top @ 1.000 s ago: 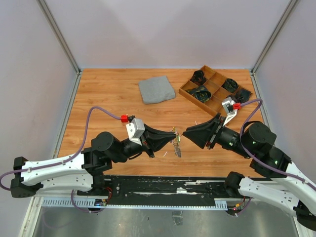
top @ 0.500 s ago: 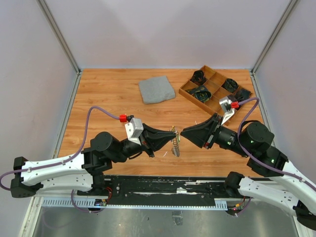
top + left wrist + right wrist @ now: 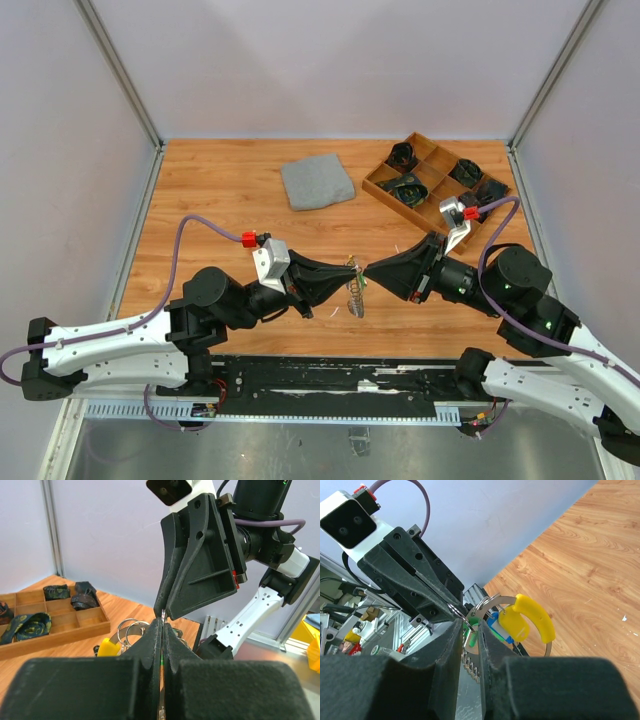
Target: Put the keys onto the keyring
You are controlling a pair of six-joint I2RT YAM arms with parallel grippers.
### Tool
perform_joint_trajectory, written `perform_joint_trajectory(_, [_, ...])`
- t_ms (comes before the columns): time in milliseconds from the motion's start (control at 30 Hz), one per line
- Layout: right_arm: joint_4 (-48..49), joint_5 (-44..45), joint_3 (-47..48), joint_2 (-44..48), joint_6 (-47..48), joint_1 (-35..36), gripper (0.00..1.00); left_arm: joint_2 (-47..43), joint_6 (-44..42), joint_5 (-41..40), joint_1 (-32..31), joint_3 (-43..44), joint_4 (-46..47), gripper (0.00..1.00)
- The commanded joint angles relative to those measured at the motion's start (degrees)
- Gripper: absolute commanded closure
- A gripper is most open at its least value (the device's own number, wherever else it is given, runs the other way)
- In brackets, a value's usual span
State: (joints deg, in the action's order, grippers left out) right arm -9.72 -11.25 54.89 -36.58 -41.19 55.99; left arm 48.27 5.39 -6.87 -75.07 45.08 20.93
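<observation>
My left gripper is shut on the thin wire of the keyring, holding it above the table. The keys hang from it: a yellow-headed one, a blue one and a green one, with jagged blades below. A yellow sleeve covers part of the ring. My right gripper meets the left tip to tip. Its jaws stand a narrow gap apart around the ring wire and the green key. In the left wrist view my shut fingers point at the right gripper, beside rings.
A folded grey cloth lies at the back middle of the wooden table. A wooden compartment tray with dark bundled items sits at the back right. Grey enclosure walls stand on three sides.
My right gripper has moved left up to the left gripper's tip, and its jaws have narrowed around the ring. The left gripper stays shut and still.
</observation>
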Motion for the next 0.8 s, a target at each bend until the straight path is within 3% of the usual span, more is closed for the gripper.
perform_joint_trajectory(0, [3.82, -1.19, -0.97, 0.62, -0.29, 0.63, 0.79, -0.11, -0.38, -0.50, 0.27, 0.54, 4.03, 0.99])
perform_joint_trajectory(133, [4.18, -1.81, -0.93, 0.24, -0.46, 0.63, 0.79, -0.08, -0.42, -0.51, 0.27, 0.67, 4.03, 1.00])
perform_joint_trajectory(467, [4.62, -2.14, -0.78, 0.89, -0.36, 0.62, 0.99, -0.24, -0.38, -0.38, 0.27, 0.56, 4.21, 1.00])
perform_joint_trajectory(767, [1.02, -0.65, 0.27, 0.74, -0.12, 0.66, 0.99, -0.95, -0.38, -0.35, 0.27, 0.27, 4.15, 0.99])
